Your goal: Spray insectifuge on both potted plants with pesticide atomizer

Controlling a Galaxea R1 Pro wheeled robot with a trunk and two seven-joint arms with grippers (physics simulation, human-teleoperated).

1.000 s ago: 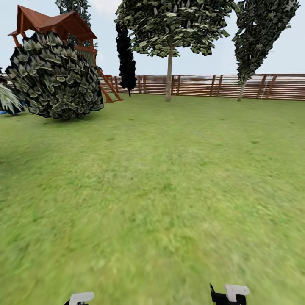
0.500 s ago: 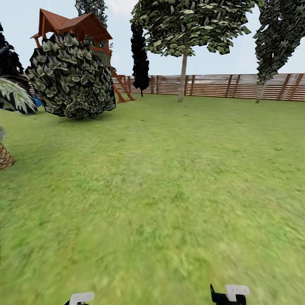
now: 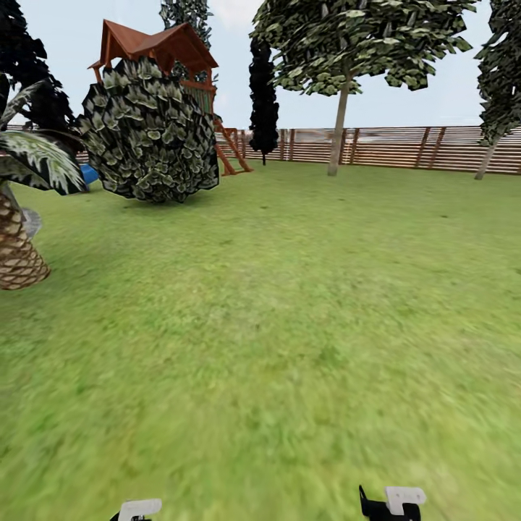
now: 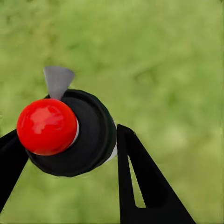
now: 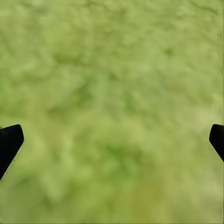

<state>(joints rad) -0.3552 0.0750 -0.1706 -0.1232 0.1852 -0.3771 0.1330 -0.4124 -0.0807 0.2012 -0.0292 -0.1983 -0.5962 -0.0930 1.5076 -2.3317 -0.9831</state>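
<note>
Pesticide atomizer [image 4: 70, 133]: held between the dark fingers [image 4: 140, 186] of the left gripper [image 4: 65, 154]; seen end-on in the left wrist view, round black cap with a red knob and a small grey tab, over blurred grass.

Right gripper [image 5: 112, 140]: fingers spread wide, tips at opposite edges of the right wrist view, nothing between them, lawn [image 5: 112, 70] below.

Garden, head view: open lawn running to a brown slat fence [image 3: 405, 148]; round dark bush [image 3: 148, 134] at left with a red-roofed play tower [image 3: 155, 47] behind it; palm trunk [image 3: 18, 253] at far left; leafy tree [image 3: 347, 43] near the fence.

Potted plants: none among the things listed here.

Step in hand, by judgement: bottle secured, robot travelling in search of the pots.

Next move calls for: bringing the two small potted rosettes into sight, closing on them, then aiming the nozzle at the leaves.
</note>
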